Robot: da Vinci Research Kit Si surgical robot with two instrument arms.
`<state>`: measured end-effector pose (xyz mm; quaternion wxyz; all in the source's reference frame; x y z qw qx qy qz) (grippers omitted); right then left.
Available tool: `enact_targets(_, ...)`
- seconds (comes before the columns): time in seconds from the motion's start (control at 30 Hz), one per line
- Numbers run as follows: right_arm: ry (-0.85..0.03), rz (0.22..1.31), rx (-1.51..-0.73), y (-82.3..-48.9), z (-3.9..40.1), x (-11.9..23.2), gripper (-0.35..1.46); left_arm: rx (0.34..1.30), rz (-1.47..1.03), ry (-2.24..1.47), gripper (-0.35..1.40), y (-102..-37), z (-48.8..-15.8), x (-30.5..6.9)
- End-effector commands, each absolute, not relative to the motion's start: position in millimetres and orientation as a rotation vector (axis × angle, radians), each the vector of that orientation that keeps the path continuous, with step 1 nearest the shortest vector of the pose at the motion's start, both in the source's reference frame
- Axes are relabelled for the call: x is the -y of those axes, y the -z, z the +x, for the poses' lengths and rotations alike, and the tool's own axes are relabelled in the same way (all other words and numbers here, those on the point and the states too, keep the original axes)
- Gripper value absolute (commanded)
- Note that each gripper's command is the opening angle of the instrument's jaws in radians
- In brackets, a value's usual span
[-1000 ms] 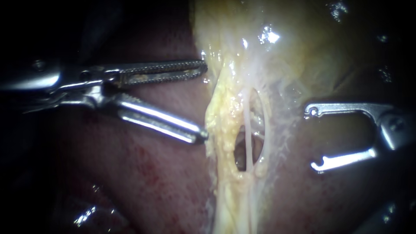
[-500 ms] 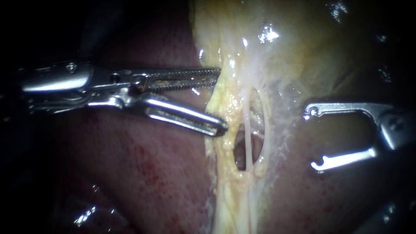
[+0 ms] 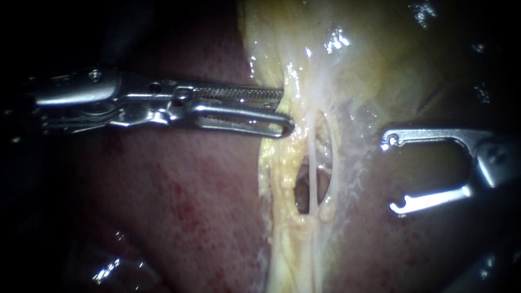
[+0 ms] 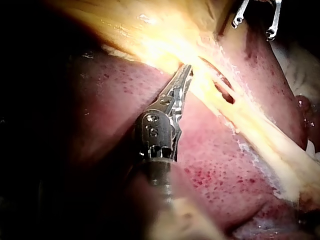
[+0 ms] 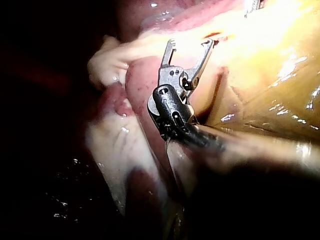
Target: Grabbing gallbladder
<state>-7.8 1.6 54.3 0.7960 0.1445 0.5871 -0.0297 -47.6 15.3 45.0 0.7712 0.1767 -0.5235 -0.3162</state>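
- Left instrument [image 3: 286,111], nearest the scope: jaws clamped w/ only a thin slit b/w them, tips biting the yellow fringe [image 3: 277,157] at the gallbladder [image 3: 380,59] edge. Left wrist view agrees: left instrument [image 4: 185,70] has its tips sunk in the same fringe.
- Change vs 1 s ago: the jaws were wide apart then, tips just short of the fringe. Half a sec ago they were half closed and had pushed over it. Now they are drawn together on it and the shaft has come further in.
- Meaning for the task: the grab looks made or all but made. How deep the bite is can't be told, so a gentle pull should check the hold first.
- Right instrument [image 3: 391,174]: jaws spread wide, nothing b/w them, well apart from the fringe. No shift vs prev. frames. Right wrist view shows the same, right instrument [image 5: 190,45] gaping.
- Further in: the window [image 3: 299,192] in the fringe w/ a thin pale tube [image 3: 312,173] crossing it. Both are just beside the left tips and look undisturbed, so risk of snagging if the pull goes that way.
- Farthest: gallbladder body, pale yellow, runs up beyond the fringe. The liver [image 3: 179,206], red and speckled, lies under it all, unchanged.
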Motion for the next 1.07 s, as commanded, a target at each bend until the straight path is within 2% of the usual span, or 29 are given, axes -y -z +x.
enact_targets(0.03, 0.064, 0.31, -1.261, -54.3, -7.8, -1.6, 0.59, 1.136, 0.383, 0.686, -0.35, -44.9, -47.5, -15.3)
enact_targets(1.07, 0.064, 0.31, -1.261, -54.3, -7.8, -1.6, 0.59, 1.133, 0.382, 0.698, -0.35, -44.5, -47.2, -14.9)
